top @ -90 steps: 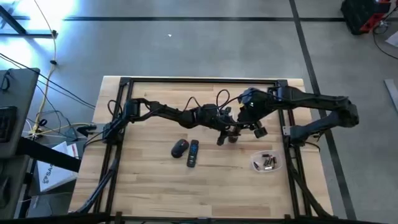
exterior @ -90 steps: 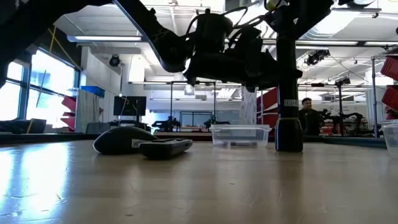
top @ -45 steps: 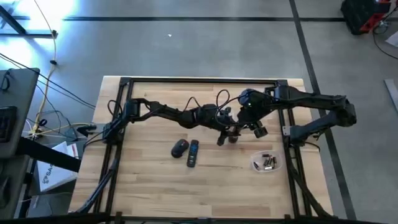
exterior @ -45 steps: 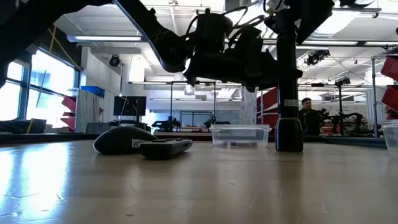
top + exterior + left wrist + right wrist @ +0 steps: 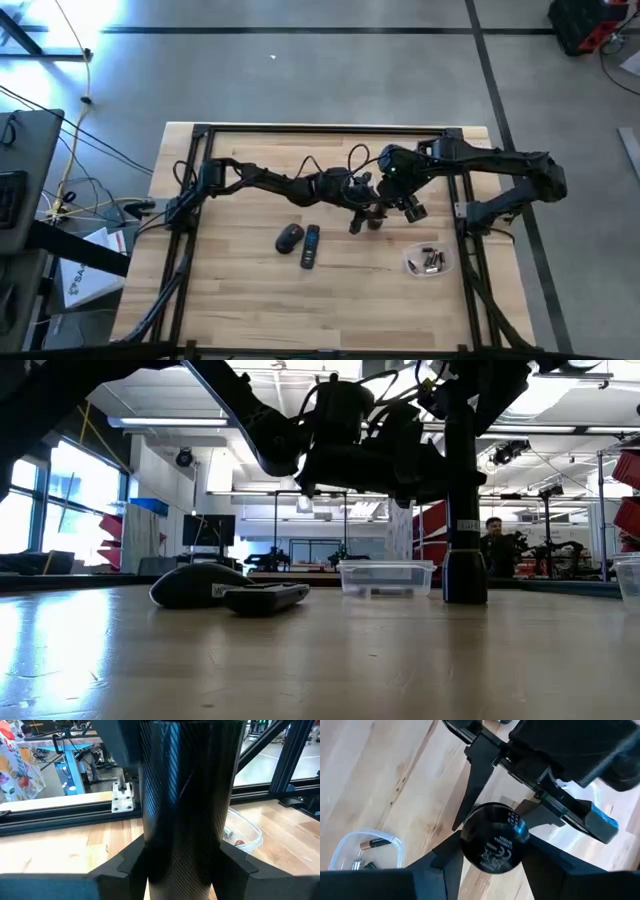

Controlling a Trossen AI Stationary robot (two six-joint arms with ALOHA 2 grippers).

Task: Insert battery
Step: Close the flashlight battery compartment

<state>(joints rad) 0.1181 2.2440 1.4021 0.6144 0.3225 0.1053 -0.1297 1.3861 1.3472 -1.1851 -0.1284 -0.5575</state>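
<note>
Both grippers meet over the middle of the table [image 5: 250, 290], closed on one upright black flashlight [image 5: 464, 510]. Left gripper [image 5: 182, 865] clamps its dark barrel from the side; right gripper [image 5: 492, 855] pinches the round end cap from above. Its base stands on the wood. A clear tub [image 5: 428, 261] holding batteries [image 5: 374, 842] sits nearby, toward the right arm's side. A mouse [image 5: 289, 237] and remote [image 5: 311, 246] lie side by side near the table's middle.
</note>
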